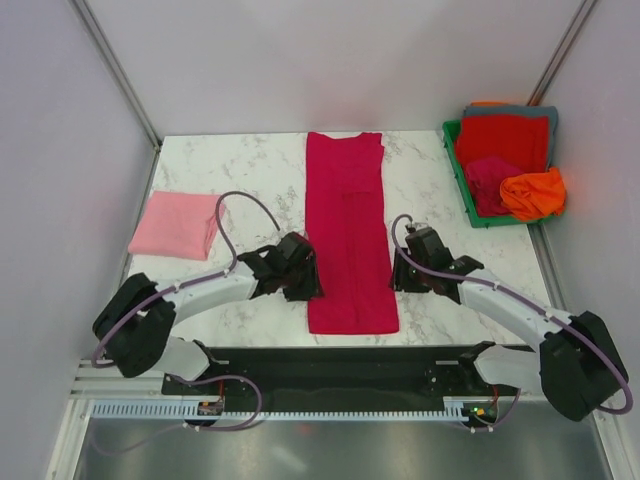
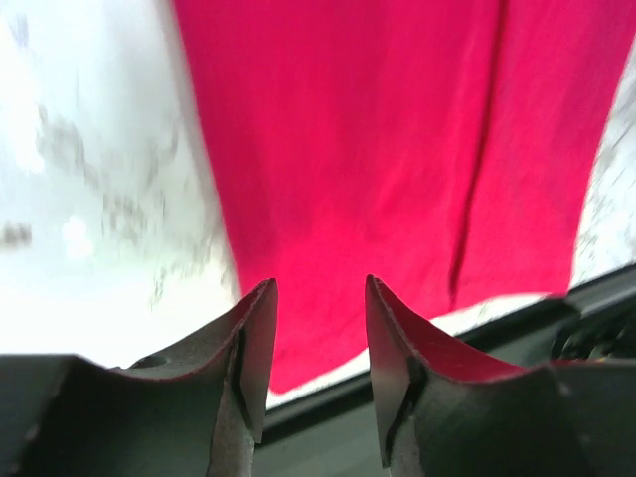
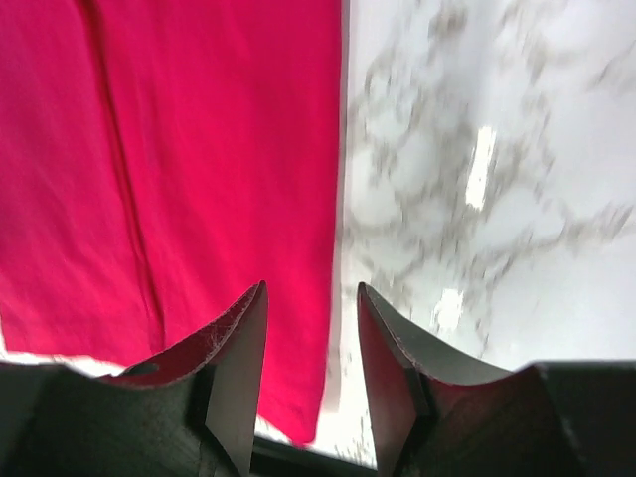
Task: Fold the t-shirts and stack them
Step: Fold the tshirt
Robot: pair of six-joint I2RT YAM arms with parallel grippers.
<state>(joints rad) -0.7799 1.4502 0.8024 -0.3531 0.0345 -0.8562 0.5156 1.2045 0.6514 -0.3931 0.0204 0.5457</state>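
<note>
A deep crimson t-shirt (image 1: 346, 230) lies flat at the middle of the marble tabletop (image 1: 240, 160). It is folded lengthwise into a long narrow strip running from 12 o'clock, collar end at the far side, to 6 o'clock, hem end near the arm bases.

The left hand (image 2: 318, 293) sits at about 8 o'clock of that strip, just beside its left edge. Its fingers are apart and nothing is between them; its wrist view shows the crimson cloth spread beyond the tips and the near edge of the tabletop below. The right hand (image 3: 311, 293) sits at about 4 o'clock of the strip, just beside its right edge. Its fingers are also apart and grip nothing, with the cloth's right edge running down between the two tips in its wrist view.

At 9 o'clock on the tabletop, well apart from the strip, rests a light pink t-shirt (image 1: 173, 224) folded into a rectangle.

A green bin (image 1: 458, 160) stands at 2 o'clock, against the far right corner. It holds a heap of shirts: a red one (image 1: 503, 140) spread on top toward the back, a grey one (image 1: 510, 110) showing beneath it at the far rim, a crumpled magenta one (image 1: 488, 180) toward the front, and a bunched orange one (image 1: 535, 193) at the front right, spilling over the rim.
</note>
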